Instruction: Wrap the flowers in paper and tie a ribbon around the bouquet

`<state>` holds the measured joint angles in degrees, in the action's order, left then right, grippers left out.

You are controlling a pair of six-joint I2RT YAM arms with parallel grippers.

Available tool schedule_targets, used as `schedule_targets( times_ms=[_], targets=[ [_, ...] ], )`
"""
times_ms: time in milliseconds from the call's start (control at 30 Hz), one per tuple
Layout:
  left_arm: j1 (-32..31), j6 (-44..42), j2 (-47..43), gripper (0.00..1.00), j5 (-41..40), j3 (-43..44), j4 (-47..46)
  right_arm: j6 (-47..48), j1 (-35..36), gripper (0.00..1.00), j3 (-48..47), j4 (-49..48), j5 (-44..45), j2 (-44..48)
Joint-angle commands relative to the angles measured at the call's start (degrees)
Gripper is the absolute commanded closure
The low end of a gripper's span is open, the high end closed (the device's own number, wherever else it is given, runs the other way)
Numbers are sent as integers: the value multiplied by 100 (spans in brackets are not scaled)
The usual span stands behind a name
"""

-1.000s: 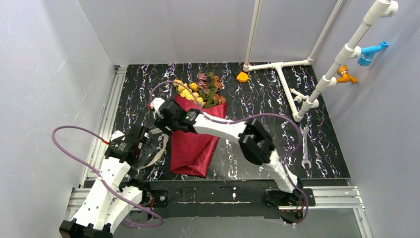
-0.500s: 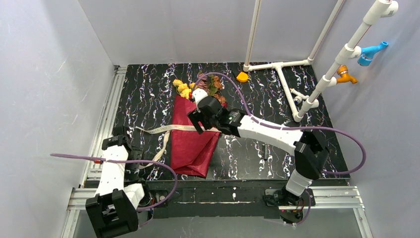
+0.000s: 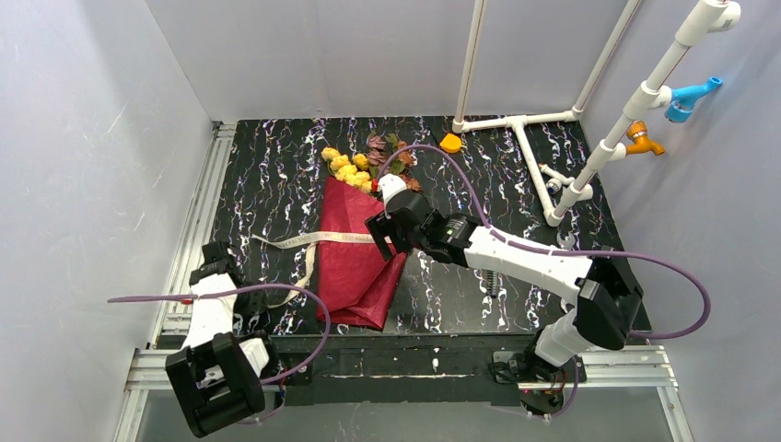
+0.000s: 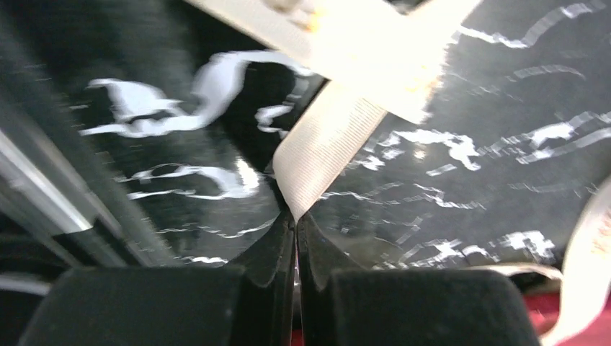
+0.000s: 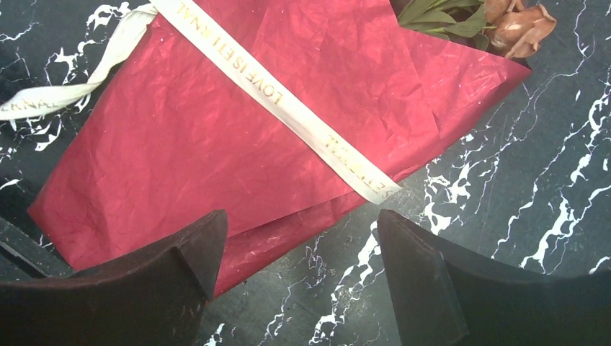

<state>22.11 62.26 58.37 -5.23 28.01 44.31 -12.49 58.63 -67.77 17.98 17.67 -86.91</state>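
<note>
Crinkled red paper (image 3: 355, 267) at centre, ribbed cream ribbon (image 5: 288, 108) across it; left gripper (image 4: 295, 218) pinches the ribbon, right gripper (image 5: 299, 225) gapes wide, empty

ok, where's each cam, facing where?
Top external: high behind the bases, looking down at the black marbled table; left arm, right arm show.
Left wrist: low over the table, looking along the left end effector, shut on the flat beige fabric ribbon.
Right wrist: above the red crinkled paper bouquet, looking down; right end effector open at bottom.
Shared: ribbon across bouquet, top and right wrist.
</note>
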Motion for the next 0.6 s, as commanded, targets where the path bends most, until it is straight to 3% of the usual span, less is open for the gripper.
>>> schedule_targets(
  times_ms=[0,300,433,567],
  targets=[
    [10,-483,-31,100,1013,-271,-826,-74,26,15,-22,7,221,204],
    [-383,-1757,-2029,100,1420,632,-445,-165,4,14,-202,102,919,387],
    [-848,-2012,-1890,100,1503,1040,-612,-375,-27,14,-157,85,1157,436],
    [-2153,-2016,-970,100,993,1563,-1242,-699,-36,14,27,-15,1418,574]
  ],
)
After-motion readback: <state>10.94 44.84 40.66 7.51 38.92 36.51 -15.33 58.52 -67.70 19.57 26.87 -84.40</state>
